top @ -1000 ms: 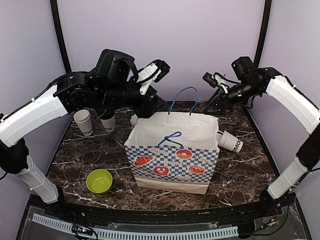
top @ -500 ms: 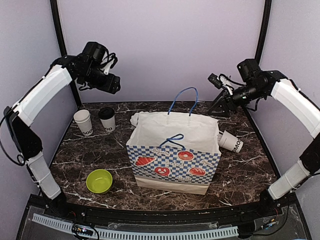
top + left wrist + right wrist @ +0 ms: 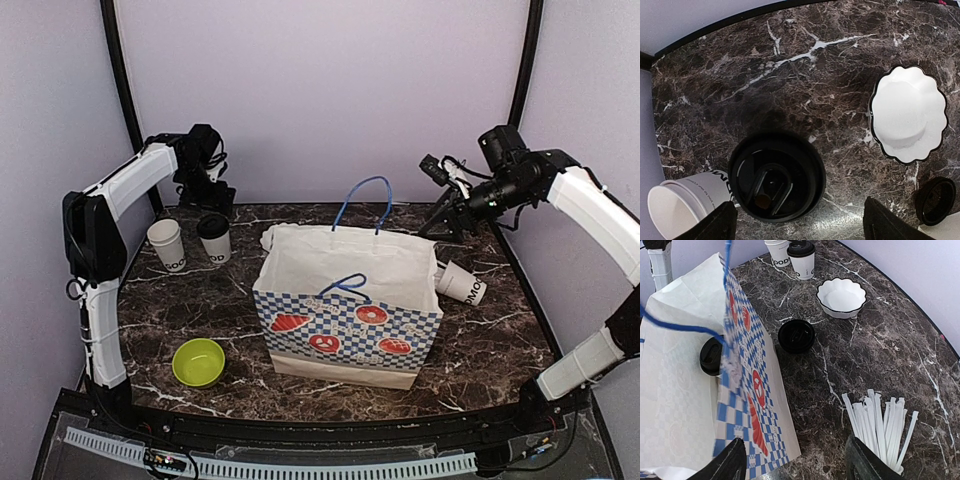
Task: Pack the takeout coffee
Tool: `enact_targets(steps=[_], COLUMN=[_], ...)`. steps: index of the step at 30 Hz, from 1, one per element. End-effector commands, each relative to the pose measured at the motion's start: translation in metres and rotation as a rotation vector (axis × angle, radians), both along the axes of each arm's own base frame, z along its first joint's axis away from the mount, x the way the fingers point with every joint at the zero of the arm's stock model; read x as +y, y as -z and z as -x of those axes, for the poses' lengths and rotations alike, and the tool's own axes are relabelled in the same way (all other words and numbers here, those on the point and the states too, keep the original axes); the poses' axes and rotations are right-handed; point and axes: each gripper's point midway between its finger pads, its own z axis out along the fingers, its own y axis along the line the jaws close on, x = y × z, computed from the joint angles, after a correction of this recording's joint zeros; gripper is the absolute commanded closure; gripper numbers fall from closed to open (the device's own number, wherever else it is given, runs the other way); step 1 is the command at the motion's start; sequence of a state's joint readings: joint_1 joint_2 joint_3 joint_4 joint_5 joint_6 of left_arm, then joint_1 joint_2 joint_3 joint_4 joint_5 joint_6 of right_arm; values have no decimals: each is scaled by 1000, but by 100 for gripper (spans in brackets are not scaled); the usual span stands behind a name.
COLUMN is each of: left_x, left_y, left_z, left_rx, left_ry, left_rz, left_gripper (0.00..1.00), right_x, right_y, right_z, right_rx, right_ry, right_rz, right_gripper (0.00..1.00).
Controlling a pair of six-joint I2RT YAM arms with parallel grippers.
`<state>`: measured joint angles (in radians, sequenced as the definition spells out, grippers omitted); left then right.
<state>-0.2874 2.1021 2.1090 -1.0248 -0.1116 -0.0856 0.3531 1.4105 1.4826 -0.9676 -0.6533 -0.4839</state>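
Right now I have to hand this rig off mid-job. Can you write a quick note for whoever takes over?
Grippers: the left gripper is open and empty, directly above the lidded cup at back left. The right gripper is open and empty, raised by the bag.
Done: a black lid shows inside the bag, so one cup appears packed.
Left: the lidded cup is on the table, with a lidless cup beside it. A loose lid lies behind the bag. A second lidless cup sits right of the bag, apparently on its side.
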Motion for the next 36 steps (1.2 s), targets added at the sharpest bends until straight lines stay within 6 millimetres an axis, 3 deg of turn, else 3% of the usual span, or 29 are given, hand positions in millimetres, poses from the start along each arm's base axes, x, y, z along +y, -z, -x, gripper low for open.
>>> enact_targets(steps=[1,4,16,28,32,36], left_x=[12,18,11,21,20,16], left_y=[-9,1,29,38,28,4], left_z=[-6,-7,-9,-7,-3,-2], left_rx=[-16,10,71,91,90,24], left_ry=[-29,-39,-23,-51,-50,-30], left_rz=[19,23,66,12,17,53], left_gripper=[10,10,14,20,18,18], right_x=[-2,-1,-1,-1,0,0], right_y=[-5,-3,1,1,2,3], right_z=[-2,-2,-1,-2,-2,-2], right_rx=[-28,-24,-19,-13,-9,-5], right_ry=[12,10,10,10,7,6], right_rz=[-10,-10,-8,-10,-11,-10], right_gripper=[33,33,33,33,33,33])
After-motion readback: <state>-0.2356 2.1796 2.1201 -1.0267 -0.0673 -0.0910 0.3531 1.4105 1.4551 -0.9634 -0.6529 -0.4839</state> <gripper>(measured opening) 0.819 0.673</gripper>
